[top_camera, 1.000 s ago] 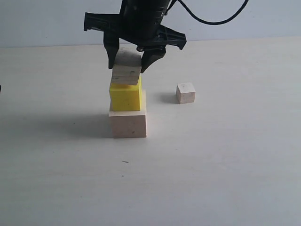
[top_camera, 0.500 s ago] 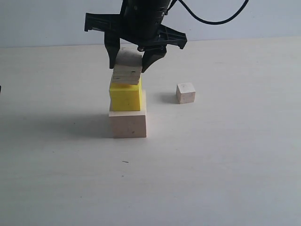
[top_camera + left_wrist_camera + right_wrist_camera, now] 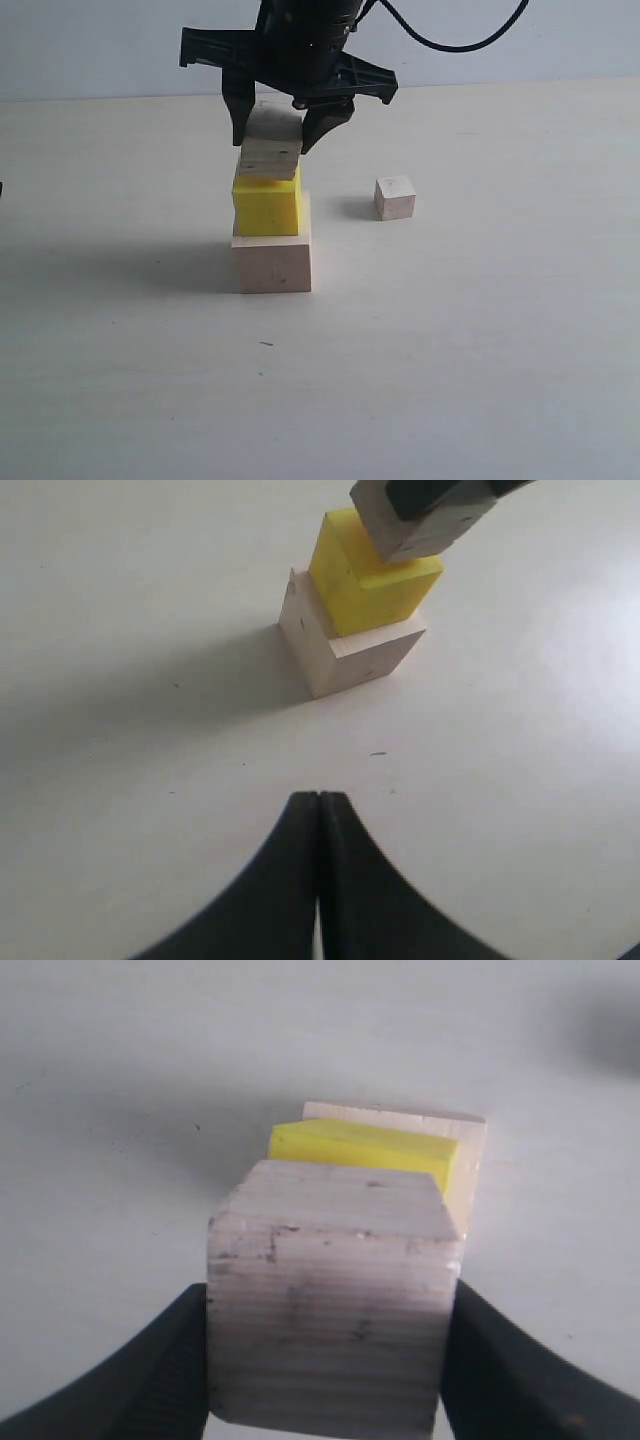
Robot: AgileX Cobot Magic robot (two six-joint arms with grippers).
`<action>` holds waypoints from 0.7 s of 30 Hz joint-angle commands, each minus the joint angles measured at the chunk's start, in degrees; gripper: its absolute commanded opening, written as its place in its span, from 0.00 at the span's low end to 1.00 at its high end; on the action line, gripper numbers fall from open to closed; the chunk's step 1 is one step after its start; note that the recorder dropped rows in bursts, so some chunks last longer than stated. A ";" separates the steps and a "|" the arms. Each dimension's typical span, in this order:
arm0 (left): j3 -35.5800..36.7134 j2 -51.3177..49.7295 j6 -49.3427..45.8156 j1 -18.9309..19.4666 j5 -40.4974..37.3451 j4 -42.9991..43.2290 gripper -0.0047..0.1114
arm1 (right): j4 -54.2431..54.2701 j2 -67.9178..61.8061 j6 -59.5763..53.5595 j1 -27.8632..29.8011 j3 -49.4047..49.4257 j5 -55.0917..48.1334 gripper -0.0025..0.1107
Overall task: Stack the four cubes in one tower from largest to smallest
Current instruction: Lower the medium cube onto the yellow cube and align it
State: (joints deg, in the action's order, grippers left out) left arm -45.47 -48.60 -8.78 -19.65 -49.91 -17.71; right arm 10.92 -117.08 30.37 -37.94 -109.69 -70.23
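Note:
The largest pale wood cube point(image 3: 272, 262) stands on the table with the bright yellow cube point(image 3: 267, 205) on top of it. My right gripper point(image 3: 275, 130) is shut on the grainy wood cube point(image 3: 270, 148), which it holds tilted, its lower edge at or just above the yellow cube's top. In the right wrist view the grainy cube point(image 3: 335, 1300) fills the space between the fingers point(image 3: 150, 1370), with the yellow cube point(image 3: 365, 1145) beyond it. The smallest pale cube point(image 3: 394, 197) sits alone to the right. My left gripper point(image 3: 319, 798) is shut on nothing, high over the table.
The pale tabletop point(image 3: 480, 350) stretches all round the stack. A black cable point(image 3: 450, 45) runs from the right arm toward the back wall. The stack's shadow falls to the left.
The right gripper still holds the grainy cube at the same height over the yellow cube. Nothing has moved.

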 commanded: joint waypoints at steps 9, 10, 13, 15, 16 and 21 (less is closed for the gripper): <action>0.19 -0.13 -0.23 -0.37 0.13 -0.48 0.04 | -0.41 0.09 -0.42 -0.07 -0.47 0.26 0.54; 0.19 -0.13 -0.23 -0.37 0.13 -0.48 0.04 | -0.41 0.09 -0.42 -0.07 -0.47 0.26 0.54; 0.19 -0.13 -0.23 -0.37 0.13 -0.48 0.04 | -0.28 -0.33 -0.42 -0.07 -0.47 0.26 0.54; 0.19 -0.13 -0.23 -0.37 -0.13 -0.48 0.04 | 0.34 -0.94 -0.42 -0.07 -0.47 0.26 0.54; 0.19 -0.13 -0.23 -0.37 -0.13 -0.48 0.04 | 0.93 -1.19 -0.42 -0.07 -0.47 0.26 0.54; 0.19 -0.13 -0.23 -0.37 -0.54 -0.48 0.04 | 2.54 -1.95 -0.42 -0.07 -0.47 0.26 0.54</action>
State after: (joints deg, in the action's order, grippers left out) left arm -45.47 -48.60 -8.78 -19.65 -50.49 -17.71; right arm 12.63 -118.38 30.37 -37.94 -110.03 -70.11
